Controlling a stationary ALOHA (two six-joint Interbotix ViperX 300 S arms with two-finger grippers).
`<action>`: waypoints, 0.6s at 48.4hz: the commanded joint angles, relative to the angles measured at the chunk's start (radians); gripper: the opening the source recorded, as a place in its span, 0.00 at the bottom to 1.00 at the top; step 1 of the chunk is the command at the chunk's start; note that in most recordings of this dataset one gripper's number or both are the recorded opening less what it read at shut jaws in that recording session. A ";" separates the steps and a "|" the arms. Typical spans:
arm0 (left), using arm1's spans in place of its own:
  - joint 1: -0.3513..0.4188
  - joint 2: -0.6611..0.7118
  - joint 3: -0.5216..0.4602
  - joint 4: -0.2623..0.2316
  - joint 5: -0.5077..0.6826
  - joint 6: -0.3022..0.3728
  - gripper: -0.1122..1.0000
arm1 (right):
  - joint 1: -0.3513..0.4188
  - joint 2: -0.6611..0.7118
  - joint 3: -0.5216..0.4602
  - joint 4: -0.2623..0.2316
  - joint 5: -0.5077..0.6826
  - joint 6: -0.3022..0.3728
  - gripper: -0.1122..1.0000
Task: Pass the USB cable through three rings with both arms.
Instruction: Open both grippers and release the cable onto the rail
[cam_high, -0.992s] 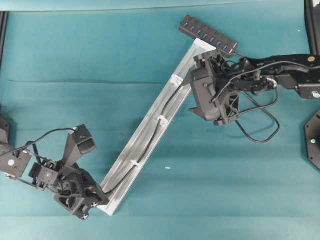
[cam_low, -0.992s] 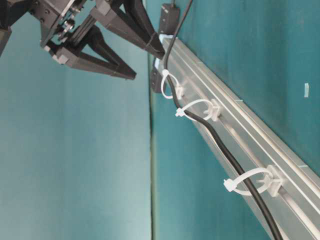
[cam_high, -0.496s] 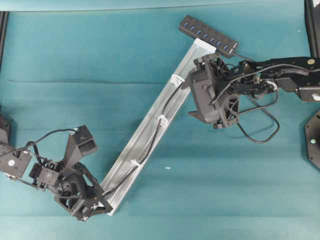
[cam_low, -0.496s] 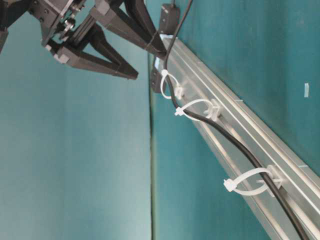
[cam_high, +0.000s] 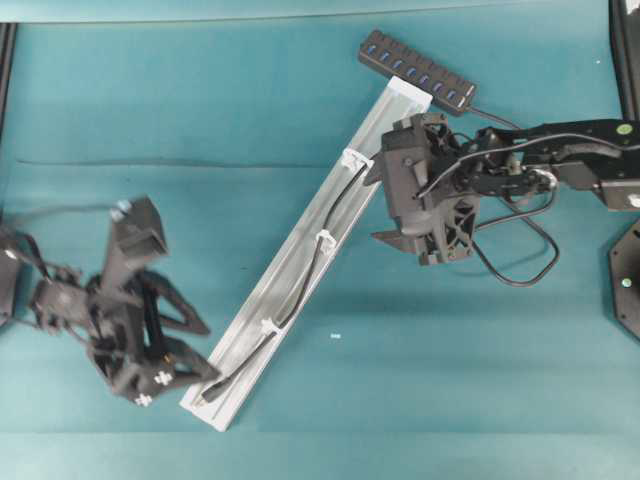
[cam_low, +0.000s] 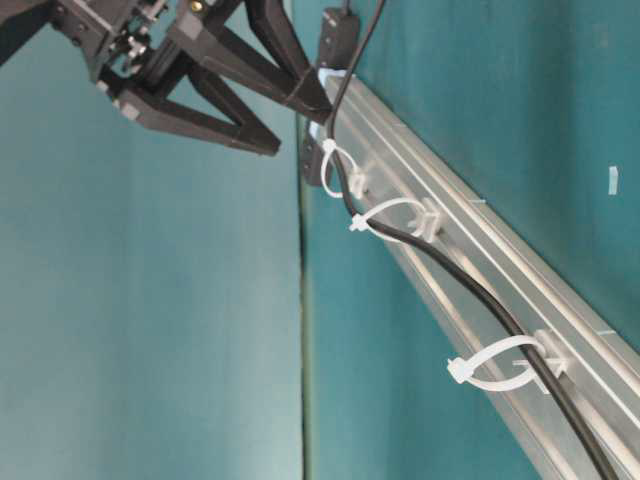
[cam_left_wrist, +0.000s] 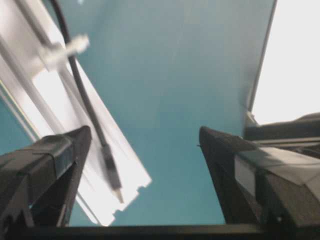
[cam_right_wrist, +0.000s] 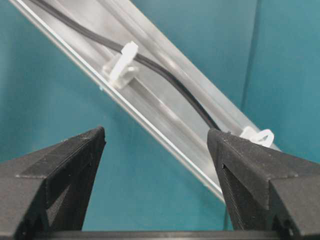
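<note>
A thin black USB cable (cam_high: 300, 290) lies along a long silver aluminium rail (cam_high: 262, 300) set diagonally on the teal tabletop (cam_high: 200, 120). It runs through all three small whitish plastic rings (cam_high: 325, 240), which pin it in the rail's channel, so the threading looks finished. Its slim plug (cam_left_wrist: 112, 175) rests free on the rail's lower end. The black multi-port hub with blue sockets (cam_high: 417, 70) sits at the upper end. The left end effector (cam_high: 190, 345) stands just beside the plug, spread wide and holding nothing. The right end effector (cam_high: 378, 205) hovers near the upper rings, also gaping and empty.
</note>
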 joint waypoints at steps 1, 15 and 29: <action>0.014 -0.038 -0.018 0.003 0.002 0.043 0.95 | 0.002 -0.038 -0.005 0.002 -0.002 0.018 0.90; 0.091 -0.097 -0.021 0.006 0.000 0.215 0.94 | -0.012 -0.152 0.009 0.002 0.000 0.098 0.90; 0.183 -0.135 -0.021 0.003 -0.064 0.374 0.94 | -0.014 -0.250 0.064 0.002 -0.008 0.195 0.90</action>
